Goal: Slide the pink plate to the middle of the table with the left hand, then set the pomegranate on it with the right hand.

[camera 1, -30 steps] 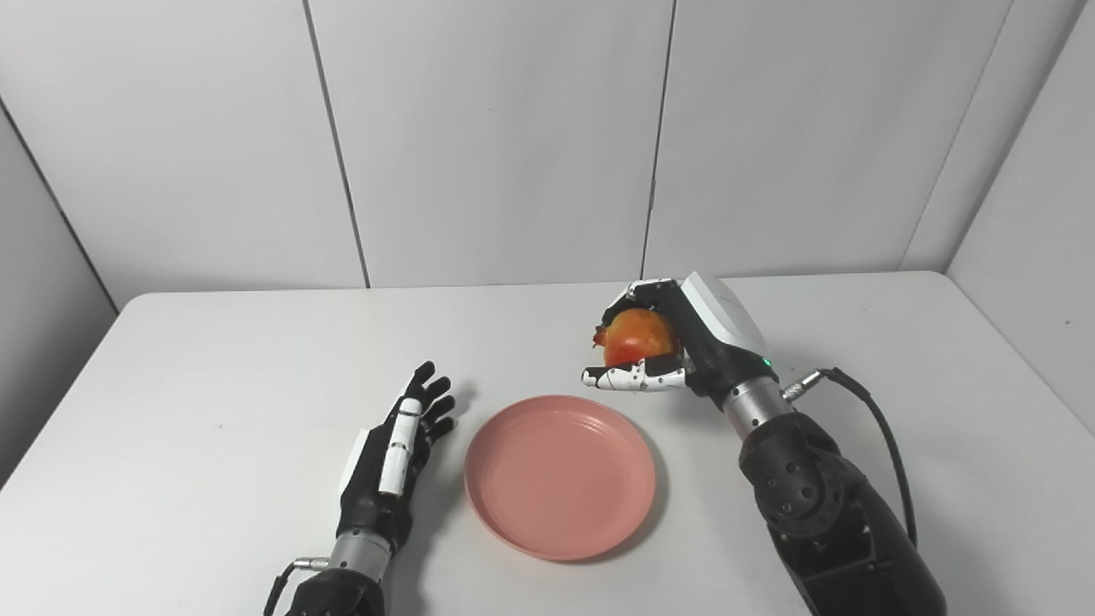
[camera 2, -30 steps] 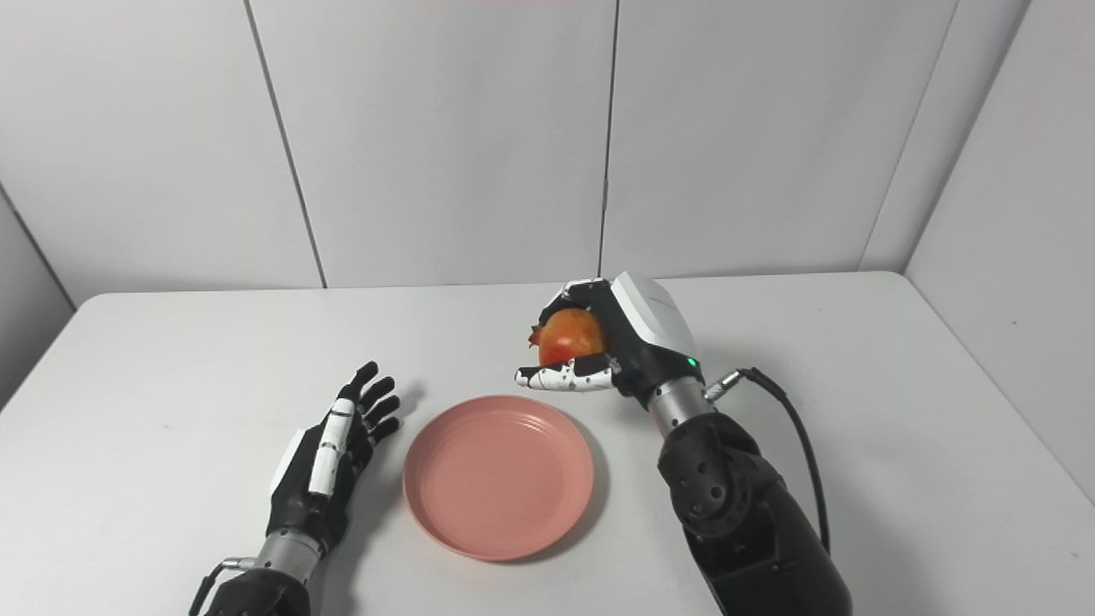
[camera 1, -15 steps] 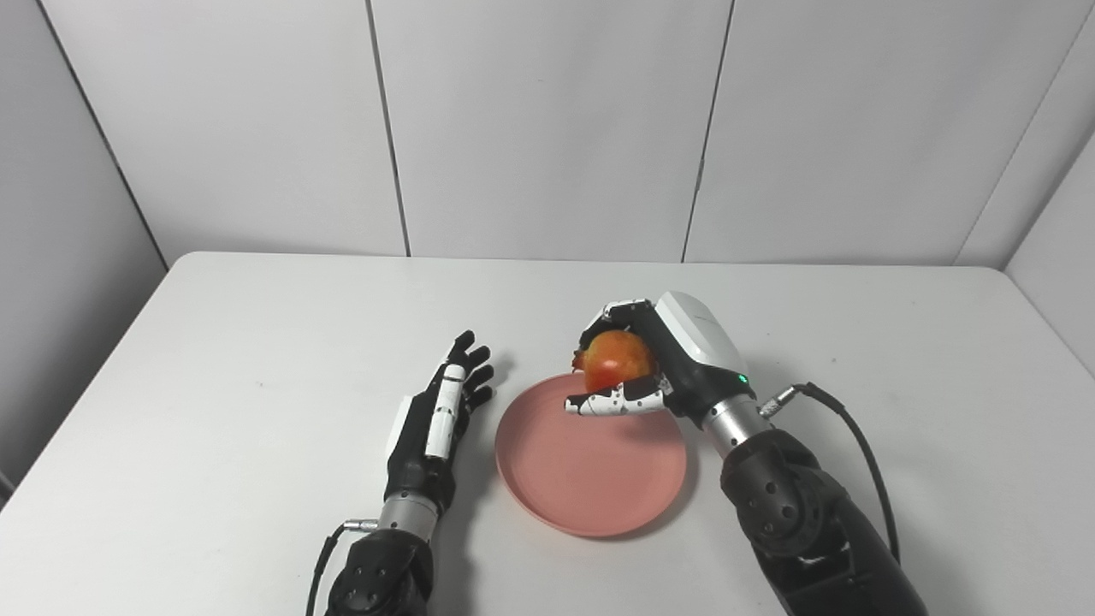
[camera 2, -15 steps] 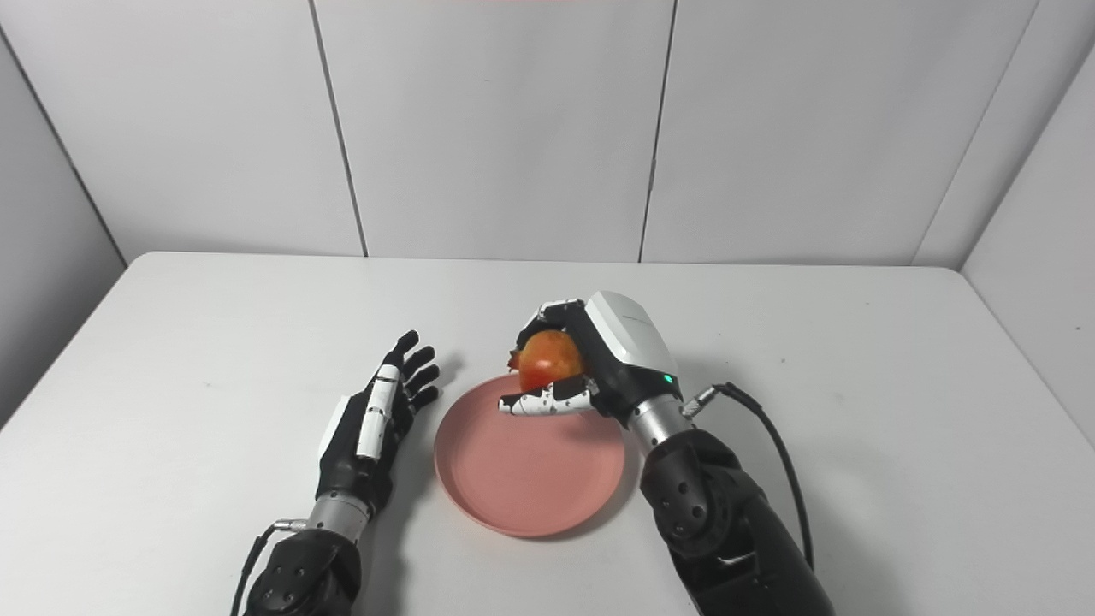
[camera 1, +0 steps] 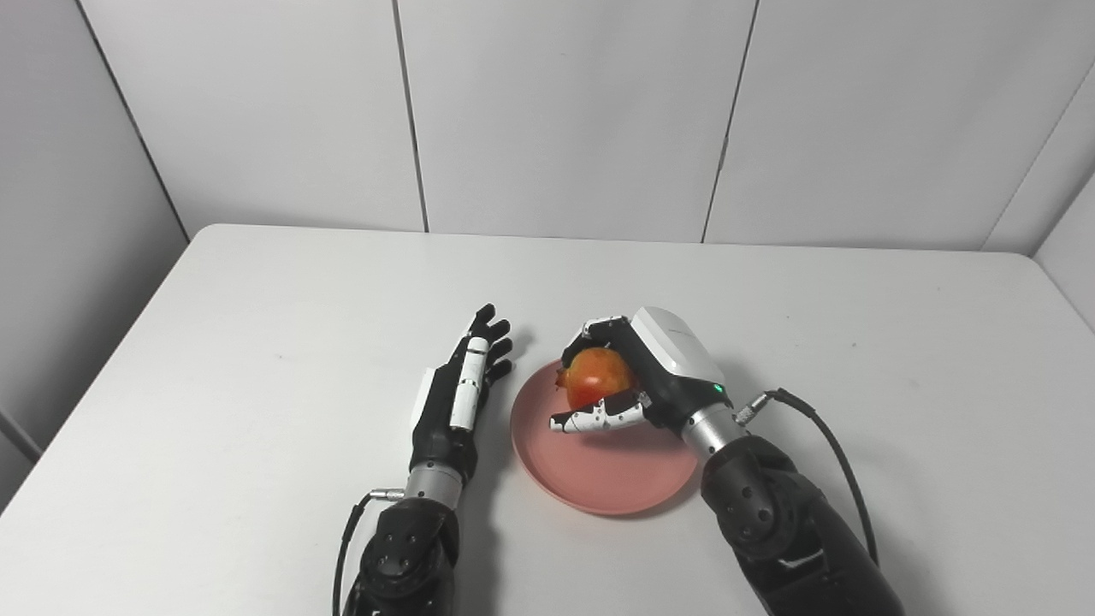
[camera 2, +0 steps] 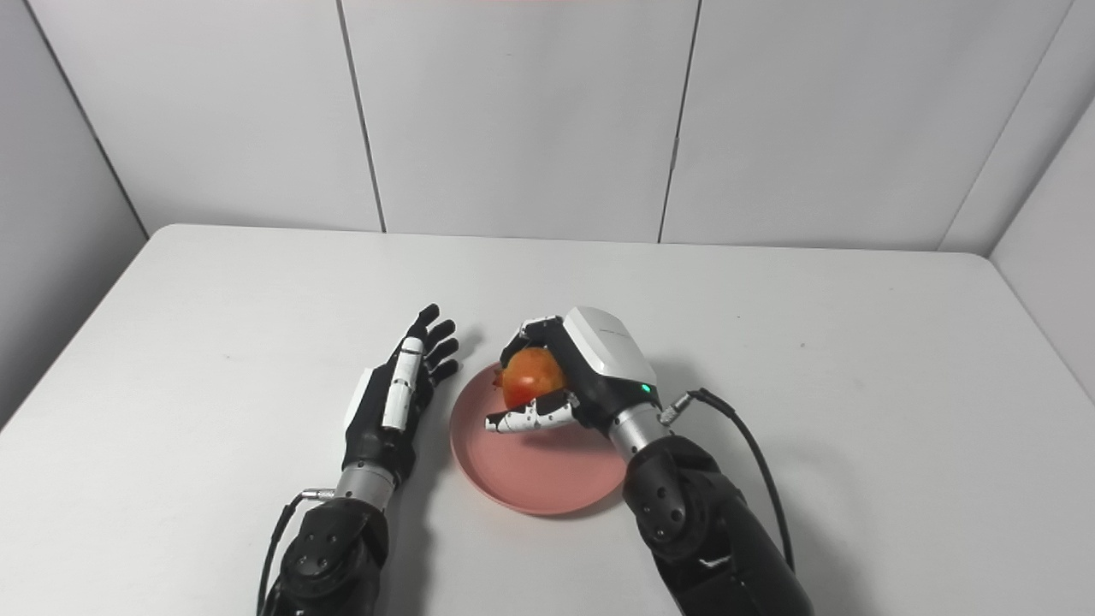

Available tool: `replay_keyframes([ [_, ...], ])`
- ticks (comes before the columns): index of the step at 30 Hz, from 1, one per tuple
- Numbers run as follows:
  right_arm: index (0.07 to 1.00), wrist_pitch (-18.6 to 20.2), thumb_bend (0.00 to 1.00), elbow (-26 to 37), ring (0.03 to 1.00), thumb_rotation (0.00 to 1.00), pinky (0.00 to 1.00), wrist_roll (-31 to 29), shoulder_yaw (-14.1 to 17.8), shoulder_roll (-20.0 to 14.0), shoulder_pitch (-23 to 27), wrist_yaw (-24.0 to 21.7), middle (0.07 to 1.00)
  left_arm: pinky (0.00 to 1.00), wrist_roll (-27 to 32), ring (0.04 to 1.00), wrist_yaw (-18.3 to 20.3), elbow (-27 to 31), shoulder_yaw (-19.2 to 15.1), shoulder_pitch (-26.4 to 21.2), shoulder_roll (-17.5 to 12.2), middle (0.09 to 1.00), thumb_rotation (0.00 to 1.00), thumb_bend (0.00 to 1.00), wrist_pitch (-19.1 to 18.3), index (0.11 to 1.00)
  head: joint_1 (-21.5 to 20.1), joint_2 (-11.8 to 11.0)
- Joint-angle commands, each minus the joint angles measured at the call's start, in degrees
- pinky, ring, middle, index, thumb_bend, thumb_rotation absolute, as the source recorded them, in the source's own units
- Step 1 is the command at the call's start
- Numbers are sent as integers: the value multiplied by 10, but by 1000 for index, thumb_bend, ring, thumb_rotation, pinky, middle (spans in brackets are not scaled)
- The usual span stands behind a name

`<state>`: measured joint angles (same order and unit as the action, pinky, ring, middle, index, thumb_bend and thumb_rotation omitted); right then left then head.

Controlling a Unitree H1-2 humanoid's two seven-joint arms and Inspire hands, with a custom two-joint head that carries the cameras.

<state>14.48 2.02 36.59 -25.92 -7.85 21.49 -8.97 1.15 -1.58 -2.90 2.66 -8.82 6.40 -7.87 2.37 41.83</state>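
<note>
The pink plate lies near the middle of the white table, toward the front. My right hand is shut on the red-orange pomegranate and holds it over the far part of the plate, low above it. Whether the fruit touches the plate cannot be told. My left hand rests open on the table just left of the plate, fingers straight and pointing away from me, not touching the rim.
A black cable loops from the right wrist over the table. Grey wall panels stand behind the table's far edge, and a wall closes in at the left.
The camera has tilted and shifted, so the whole scene sits differently. My right hand has carried the pomegranate from behind the plate to over it and lower. The left hand has stayed beside the plate.
</note>
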Motion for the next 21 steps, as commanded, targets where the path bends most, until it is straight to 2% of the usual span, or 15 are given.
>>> replay_keyframes([
  [1,479,-29,486,5,271,142,210,2,4,4,13,10,350,883,-5,900,-5,1,2,-19,7,907,1000,411,2,905,1,1],
  [14,477,-49,487,-11,281,141,222,37,-8,-7,-1,19,346,877,-4,898,-2,6,0,-20,7,907,1000,401,0,904,2,10],
  [21,480,-60,490,-15,309,138,254,59,-16,-17,-5,22,376,883,-3,902,-2,6,0,-21,7,909,1000,407,-1,907,1,11],
])
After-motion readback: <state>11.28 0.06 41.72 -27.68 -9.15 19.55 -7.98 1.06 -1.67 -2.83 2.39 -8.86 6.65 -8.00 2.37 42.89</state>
